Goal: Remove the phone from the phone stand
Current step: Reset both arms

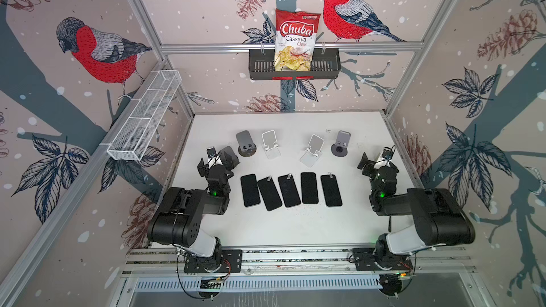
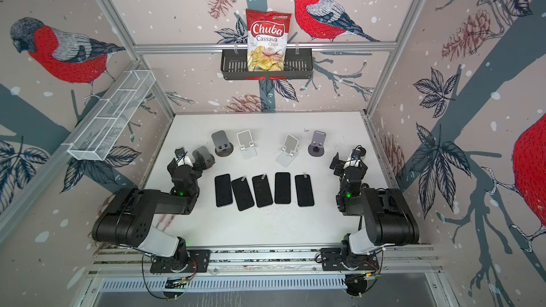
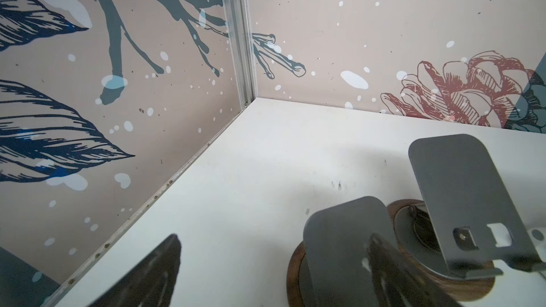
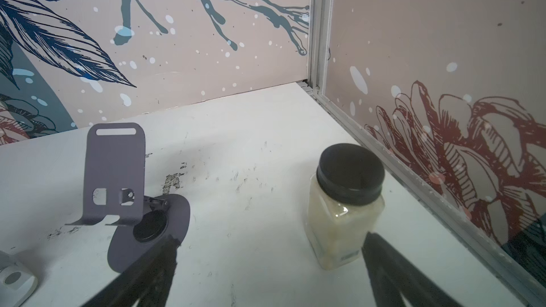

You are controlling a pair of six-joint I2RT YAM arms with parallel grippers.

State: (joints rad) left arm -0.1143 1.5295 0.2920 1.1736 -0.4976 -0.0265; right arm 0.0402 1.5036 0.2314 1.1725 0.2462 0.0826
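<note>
You have five phones (image 1: 289, 191) lying flat in a row across the middle of the counter (image 1: 295, 225), screens dark, each apart from the stands on their far side. Both end effectors have their jaws wide apart and hold nothing.

The left end effector (image 3: 273, 237) sits at the left end of the stand row and covers part of the leftmost dark stand (image 1: 227, 155) in both top views. In the left wrist view one finger (image 3: 387, 267) crosses that stand's plate, and the frame cuts off its lower part.

The right end effector (image 4: 271, 237) points between the purple stand (image 4: 115, 172) and a black-lidded jar (image 4: 345, 202) — its pale contents are too blurred to name. In the top views you cannot tell the jar from the arm's own parts.
</note>
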